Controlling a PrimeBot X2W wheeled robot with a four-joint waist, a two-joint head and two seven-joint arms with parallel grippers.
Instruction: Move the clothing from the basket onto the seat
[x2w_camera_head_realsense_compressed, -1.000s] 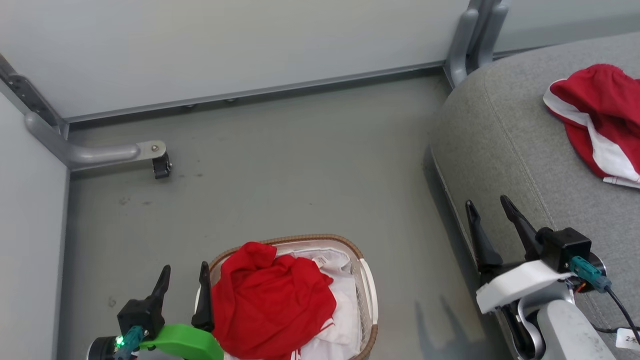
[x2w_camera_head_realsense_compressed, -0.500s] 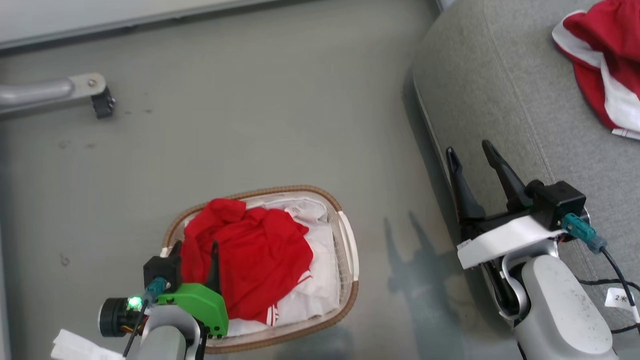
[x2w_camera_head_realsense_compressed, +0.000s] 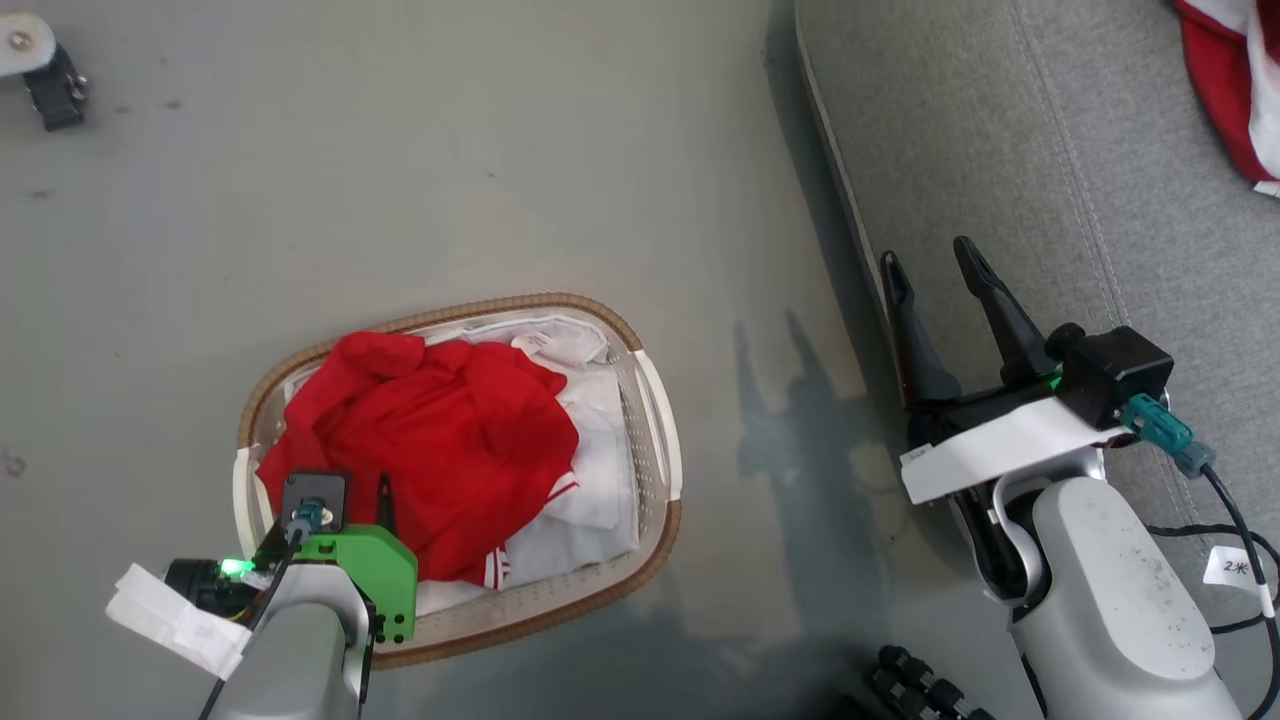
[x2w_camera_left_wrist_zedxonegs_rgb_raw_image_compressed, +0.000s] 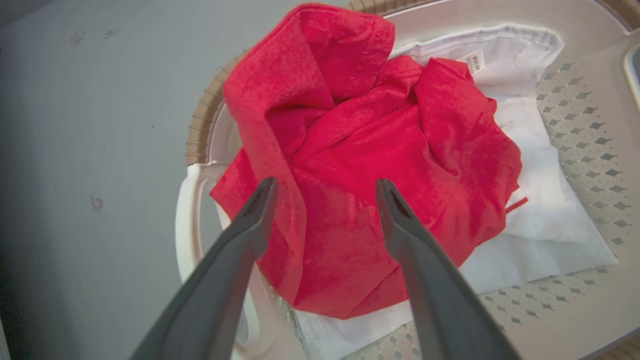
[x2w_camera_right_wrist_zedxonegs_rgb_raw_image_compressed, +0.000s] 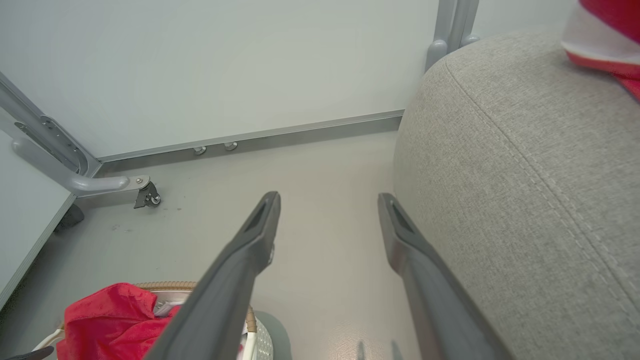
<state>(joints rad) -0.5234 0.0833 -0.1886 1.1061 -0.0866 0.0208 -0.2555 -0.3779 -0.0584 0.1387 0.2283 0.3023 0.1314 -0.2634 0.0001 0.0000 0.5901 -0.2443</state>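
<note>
Pickup step: left gripper (x2w_camera_left_wrist_zedxonegs_rgb_raw_image_compressed: 326, 185), jaws wide and empty, hovers above the red garment (x2w_camera_left_wrist_zedxonegs_rgb_raw_image_compressed: 360, 165) in the laundry basket (x2w_camera_head_realsense_compressed: 655, 400); next it should lower and pinch a raised fold; right gripper (x2w_camera_head_realsense_compressed: 928, 252), also wide, hangs by the grey seat (x2w_camera_head_realsense_compressed: 1000, 150).

There's the left arm (x2w_camera_head_realsense_compressed: 300, 645), pale grey shell, bright green bracket (x2w_camera_head_realsense_compressed: 365, 565), small green light (x2w_camera_head_realsense_compressed: 235, 568) glowing. The right arm (x2w_camera_head_realsense_compressed: 1100, 590) wears a white bracket (x2w_camera_head_realsense_compressed: 990, 445), teal plug (x2w_camera_head_realsense_compressed: 1160, 432), black cable (x2w_camera_head_realsense_compressed: 1240, 525), long dark fingers (x2w_camera_head_realsense_compressed: 1000, 310).
</note>
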